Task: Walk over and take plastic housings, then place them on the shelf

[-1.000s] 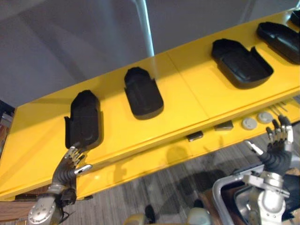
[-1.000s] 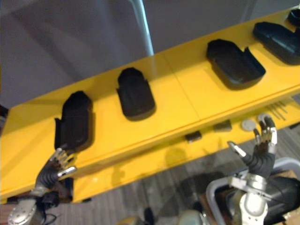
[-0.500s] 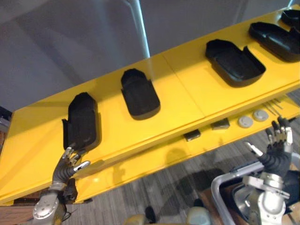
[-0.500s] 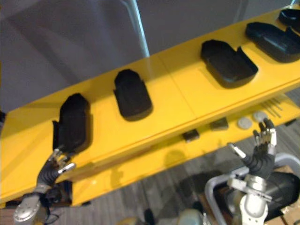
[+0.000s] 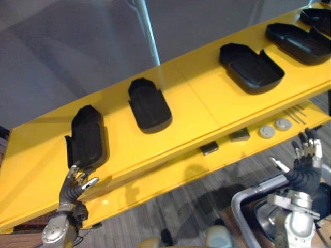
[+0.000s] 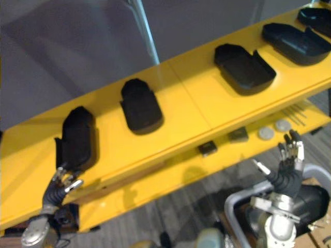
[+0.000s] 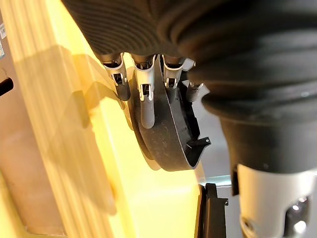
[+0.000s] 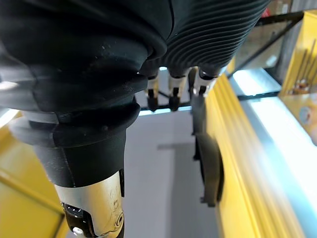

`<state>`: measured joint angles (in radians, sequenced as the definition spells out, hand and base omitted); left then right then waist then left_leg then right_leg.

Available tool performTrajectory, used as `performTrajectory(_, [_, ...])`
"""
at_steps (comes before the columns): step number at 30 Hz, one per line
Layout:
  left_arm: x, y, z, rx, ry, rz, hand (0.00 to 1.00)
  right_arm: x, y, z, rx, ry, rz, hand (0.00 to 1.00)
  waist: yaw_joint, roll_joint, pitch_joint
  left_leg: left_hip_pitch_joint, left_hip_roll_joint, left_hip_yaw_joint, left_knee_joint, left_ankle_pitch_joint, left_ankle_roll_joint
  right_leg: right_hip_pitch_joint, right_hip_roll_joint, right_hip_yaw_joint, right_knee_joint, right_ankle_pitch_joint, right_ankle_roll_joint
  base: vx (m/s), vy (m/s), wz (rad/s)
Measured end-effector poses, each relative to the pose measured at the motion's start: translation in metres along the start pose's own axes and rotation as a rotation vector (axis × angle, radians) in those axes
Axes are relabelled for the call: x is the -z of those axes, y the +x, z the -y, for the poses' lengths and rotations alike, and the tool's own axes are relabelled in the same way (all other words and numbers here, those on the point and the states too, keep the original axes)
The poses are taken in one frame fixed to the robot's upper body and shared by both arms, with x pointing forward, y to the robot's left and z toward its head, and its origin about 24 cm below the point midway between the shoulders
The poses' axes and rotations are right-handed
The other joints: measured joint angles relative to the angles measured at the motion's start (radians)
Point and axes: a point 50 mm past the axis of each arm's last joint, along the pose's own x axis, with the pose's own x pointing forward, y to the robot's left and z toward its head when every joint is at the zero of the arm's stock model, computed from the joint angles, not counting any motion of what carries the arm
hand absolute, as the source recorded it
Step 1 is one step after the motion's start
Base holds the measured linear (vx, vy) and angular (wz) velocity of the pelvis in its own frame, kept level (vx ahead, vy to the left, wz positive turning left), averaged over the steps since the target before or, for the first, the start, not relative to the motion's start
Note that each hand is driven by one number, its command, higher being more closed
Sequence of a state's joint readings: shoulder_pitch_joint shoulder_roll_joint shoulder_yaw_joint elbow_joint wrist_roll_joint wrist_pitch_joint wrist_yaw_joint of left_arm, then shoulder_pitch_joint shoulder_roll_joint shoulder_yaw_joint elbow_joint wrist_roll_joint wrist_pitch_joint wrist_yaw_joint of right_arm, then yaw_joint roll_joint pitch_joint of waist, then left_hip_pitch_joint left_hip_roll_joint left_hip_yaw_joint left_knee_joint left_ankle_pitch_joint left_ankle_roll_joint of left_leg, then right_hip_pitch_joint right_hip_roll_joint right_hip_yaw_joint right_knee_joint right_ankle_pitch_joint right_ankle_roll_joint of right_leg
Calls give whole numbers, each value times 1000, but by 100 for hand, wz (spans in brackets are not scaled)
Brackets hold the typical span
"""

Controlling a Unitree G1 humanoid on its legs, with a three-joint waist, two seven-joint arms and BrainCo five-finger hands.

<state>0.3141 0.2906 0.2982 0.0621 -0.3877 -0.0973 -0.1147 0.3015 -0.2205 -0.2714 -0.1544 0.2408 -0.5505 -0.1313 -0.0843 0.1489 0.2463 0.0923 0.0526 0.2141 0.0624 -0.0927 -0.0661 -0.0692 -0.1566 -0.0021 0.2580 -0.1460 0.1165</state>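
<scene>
Shelf [image 5: 196,98]: yellow, black housings [image 5: 149,106] in a row.
Left hand [image 5: 77,183]: shelf's front edge, fingers relaxed, tips at leftmost housing [image 5: 87,137].
Right hand [image 5: 305,165]: below shelf, fingers straight, empty.

- Our head camera has moved: the yellow shelf [image 5: 196,98] and its black housings [image 5: 149,106] now sit further left in both eye views.
- The far-right housing [image 5: 316,13] shows more of itself.
- The grey discs [image 6: 266,133], one partly behind our right hand [image 6: 289,157] earlier, now show clear of it.
</scene>
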Motion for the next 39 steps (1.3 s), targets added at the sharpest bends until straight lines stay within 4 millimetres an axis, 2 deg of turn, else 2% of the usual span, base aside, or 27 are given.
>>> performTrajectory(10, [4, 2, 11, -66, -70, 30, 0, -7, -2, 0, -10, 2, 24, 0, -14, 3, 1, 11, 0, 17, -1, 0, 0, -17, 0, 15, 40, -28, -6, -4, -4, -4])
performTrajectory(22, [8, 1, 12, -168, -112, 32, 0, -12, -5, 0, -12, 4, 42, 0, -14, 5, -1, 19, -1, 39, 1, 0, 0, -35, -1, 30, 77, -43, -3, -5, -2, -3])
performTrajectory(30, [14, -2, 5, -262, -119, 23, 0, -11, -10, 1, -2, 4, 28, 0, -14, 8, -3, 28, -1, 40, 1, 0, 0, -36, -4, 30, 100, -63, -12, 0, 0, 0])
performTrajectory(39, [20, -3, 9, -306, -156, 12, 0, -16, -10, 0, -12, 3, 45, 0, -14, 14, -13, 30, -3, 43, 4, 0, 0, -52, -12, 30, 141, -84, -9, 0, 0, 0])
